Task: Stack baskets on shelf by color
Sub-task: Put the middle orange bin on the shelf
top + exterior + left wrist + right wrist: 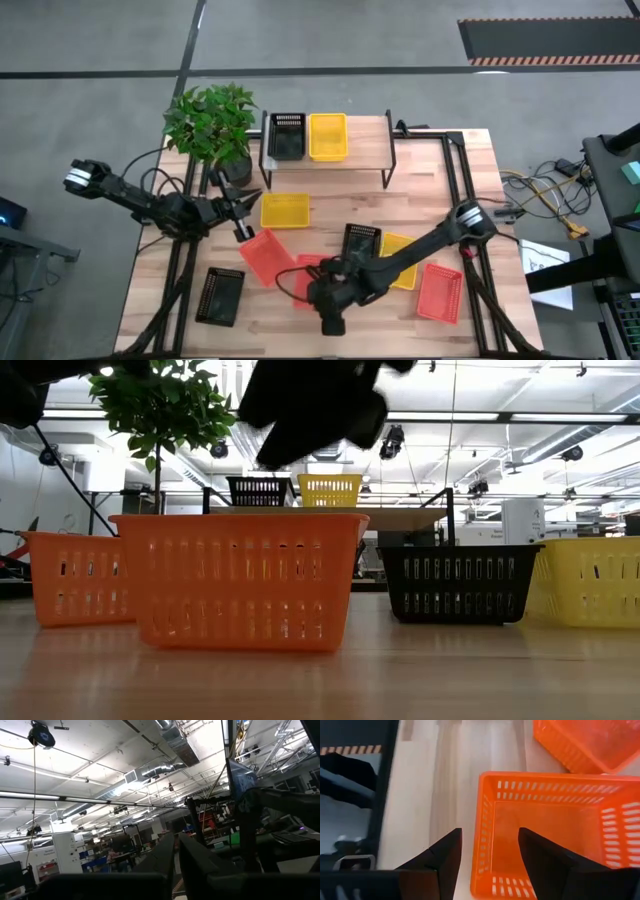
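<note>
Orange mesh fills the space below my right pincer (487, 850): an orange basket (555, 832) sits on the wooden table (420, 795), and my two dark fingers (445, 857) stand spread on either side of its near wall, one outside it and one above its hollow, gripping nothing. From overhead this pincer (328, 297) hovers over that basket (300, 275), well in front of the shelf (365, 155).

Taking the shelf as my mark: on its board stand a black basket (286, 135) and a yellow basket (327, 136), just beside each other. In front of the shelf lies another yellow basket (285, 210); nearer me, a second orange basket (264, 256) lies just beside the one under my pincer. A black basket (361, 240) and a yellow one (401, 258) lie in front of the shelf's right end, touching or overlapping. A third orange basket (440, 293) and a third black basket (221, 296) lie farthest from it.

My left pincer (240, 208) waits near the potted plant (212, 122), off the shelf's left end, its fingers (165, 857) nearly together.
</note>
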Tool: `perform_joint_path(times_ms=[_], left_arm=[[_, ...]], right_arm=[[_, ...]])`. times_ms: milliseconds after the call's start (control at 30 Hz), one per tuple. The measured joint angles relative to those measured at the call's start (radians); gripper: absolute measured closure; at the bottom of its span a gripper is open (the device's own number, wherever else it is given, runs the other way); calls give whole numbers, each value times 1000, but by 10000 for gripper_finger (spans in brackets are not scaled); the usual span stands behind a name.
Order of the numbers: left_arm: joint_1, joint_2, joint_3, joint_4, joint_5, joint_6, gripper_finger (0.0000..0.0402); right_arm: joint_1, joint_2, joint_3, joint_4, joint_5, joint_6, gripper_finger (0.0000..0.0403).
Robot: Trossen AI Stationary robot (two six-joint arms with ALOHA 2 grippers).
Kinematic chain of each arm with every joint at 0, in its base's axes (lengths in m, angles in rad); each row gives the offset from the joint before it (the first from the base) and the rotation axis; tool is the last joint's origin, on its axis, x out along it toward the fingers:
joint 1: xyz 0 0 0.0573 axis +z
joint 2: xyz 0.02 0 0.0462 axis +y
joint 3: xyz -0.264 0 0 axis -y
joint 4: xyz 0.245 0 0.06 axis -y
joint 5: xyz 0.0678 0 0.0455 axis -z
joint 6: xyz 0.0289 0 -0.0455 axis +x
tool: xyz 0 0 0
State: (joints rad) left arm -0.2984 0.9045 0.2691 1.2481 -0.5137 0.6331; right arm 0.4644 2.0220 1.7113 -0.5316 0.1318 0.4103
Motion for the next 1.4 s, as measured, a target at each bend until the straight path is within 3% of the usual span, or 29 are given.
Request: perform_joint_path(times_ms=[333, 733, 1033, 1133, 1400], left_arm=[[-33, 5, -1, 0, 0, -2, 391], [-44, 4, -1, 0, 0, -1, 391], [-45, 5, -1, 0, 0, -1, 391], [-45, 5, -1, 0, 0, -1, 391], [-45, 7, -2, 1, 3, -1, 391]], right_arm=[[-7, 121, 103, -7, -64, -11, 230], [-34, 123, 64, -6, -72, -10, 385], [-29, 86, 110, -70, -78, -72, 389], [-25, 54, 177, -188, -74, -86, 390], [-13, -28, 403, -490, 58, -241, 390]])
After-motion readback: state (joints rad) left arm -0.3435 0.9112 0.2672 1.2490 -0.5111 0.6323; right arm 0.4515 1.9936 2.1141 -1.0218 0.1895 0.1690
